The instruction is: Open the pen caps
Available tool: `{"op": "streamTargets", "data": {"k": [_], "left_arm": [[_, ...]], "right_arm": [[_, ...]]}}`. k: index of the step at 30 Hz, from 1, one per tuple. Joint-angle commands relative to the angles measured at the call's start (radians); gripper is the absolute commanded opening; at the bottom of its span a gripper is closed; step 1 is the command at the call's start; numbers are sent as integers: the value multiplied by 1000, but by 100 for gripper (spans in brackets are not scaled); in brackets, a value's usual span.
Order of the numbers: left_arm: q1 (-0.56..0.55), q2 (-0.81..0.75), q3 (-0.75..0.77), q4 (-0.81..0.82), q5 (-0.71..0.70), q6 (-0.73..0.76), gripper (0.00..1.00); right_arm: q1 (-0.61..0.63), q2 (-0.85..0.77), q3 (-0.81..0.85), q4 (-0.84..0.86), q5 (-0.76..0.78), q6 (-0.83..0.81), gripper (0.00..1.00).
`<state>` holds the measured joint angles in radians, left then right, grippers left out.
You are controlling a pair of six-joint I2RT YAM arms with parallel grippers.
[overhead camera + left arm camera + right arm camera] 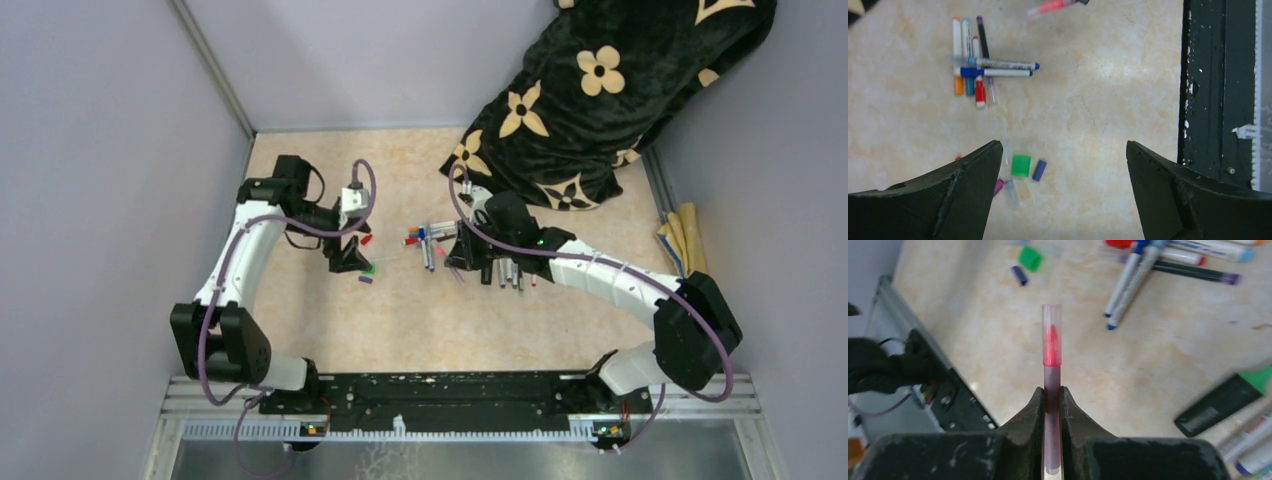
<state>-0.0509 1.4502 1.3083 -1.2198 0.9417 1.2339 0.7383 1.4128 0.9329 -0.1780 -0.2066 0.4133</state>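
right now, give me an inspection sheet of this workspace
surface: beige marbled tabletop
job's things: pens piled mid-table; green cap and blue cap lying loose; pink pen with clear cap on
clutter: black flowered blanket at far right corner
hands: left hand open, empty; right hand shut on the pink pen
cables: purple cables run along both arms
surroundings: grey walls, black rail at near edge
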Motion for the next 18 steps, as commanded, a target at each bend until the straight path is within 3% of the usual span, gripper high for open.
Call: {"op": "streamTargets", "data": {"k": [1, 8, 13, 18], "left_arm": [[-106, -108, -54, 15, 21, 199, 99], [-288, -246, -141, 124, -144, 258, 99], [-387, -298, -196, 187, -278, 287, 94], [-451, -283, -207, 214, -342, 269, 81]], "right_arm": [[-7, 15, 83, 20, -424, 3, 0], [-5, 112, 145, 133, -702, 113, 0], [6, 165, 201, 158, -746, 145, 0], [14, 218, 244, 170, -771, 174, 0]]}}
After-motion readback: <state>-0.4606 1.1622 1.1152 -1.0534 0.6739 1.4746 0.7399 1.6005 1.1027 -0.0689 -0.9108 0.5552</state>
